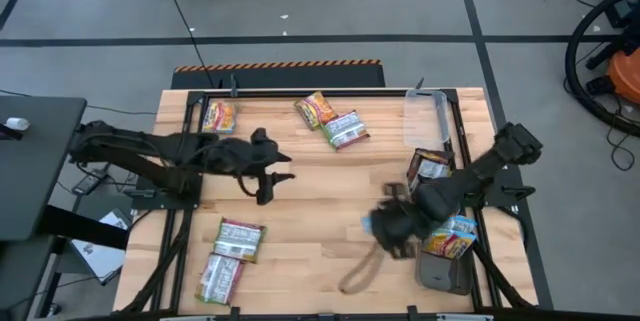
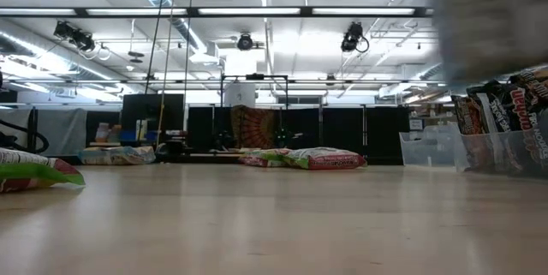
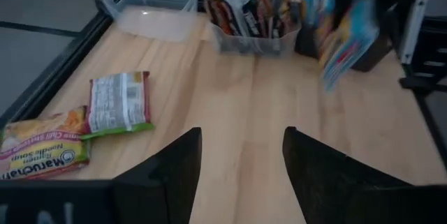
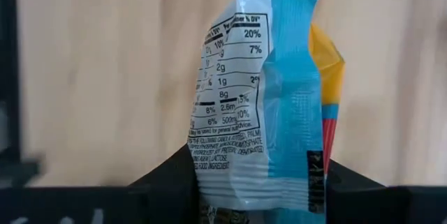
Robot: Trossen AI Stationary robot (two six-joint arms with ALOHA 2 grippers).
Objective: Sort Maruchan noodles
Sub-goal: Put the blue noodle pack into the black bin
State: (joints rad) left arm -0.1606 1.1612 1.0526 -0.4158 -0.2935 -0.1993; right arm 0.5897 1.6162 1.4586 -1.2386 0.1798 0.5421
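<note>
A pale blue packet [image 4: 269, 91] hangs clamped between the right gripper [image 1: 392, 229] fingers, low and right of centre in the high view, just left of the tray [image 1: 445, 271] holding other blue packets. Held by one edge, it may swing or slip and miss the tray. The left gripper [image 1: 268, 169] waits left of centre, fingers apart.

Pale blue packet [image 4: 279, 91], white nutrition panel; green-silver packet [image 3: 120, 103]; dark jaws.
</note>
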